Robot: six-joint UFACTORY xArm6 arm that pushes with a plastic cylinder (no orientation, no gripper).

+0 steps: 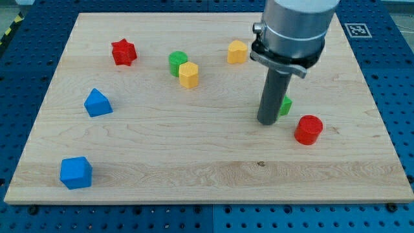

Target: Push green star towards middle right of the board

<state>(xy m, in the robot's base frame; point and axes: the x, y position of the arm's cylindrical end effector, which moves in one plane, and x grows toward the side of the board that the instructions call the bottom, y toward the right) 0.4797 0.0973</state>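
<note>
Pushing green star (285, 105): light, rigid, slides easily; contacted by tip (267, 121) on its left. No claw is fitted.

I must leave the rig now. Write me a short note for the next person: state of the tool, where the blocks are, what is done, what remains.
Tool: my tip is down on the board, right of centre, against the green star's left side.
Green star: mostly hidden behind the rod, only its right edge shows. The red cylinder sits just lower right of it.
Done: the star is already in the board's right half, near mid height.
Left: probably a short push further right, minding the red cylinder.
Other blocks lie in the upper and left parts, away from the path.
</note>
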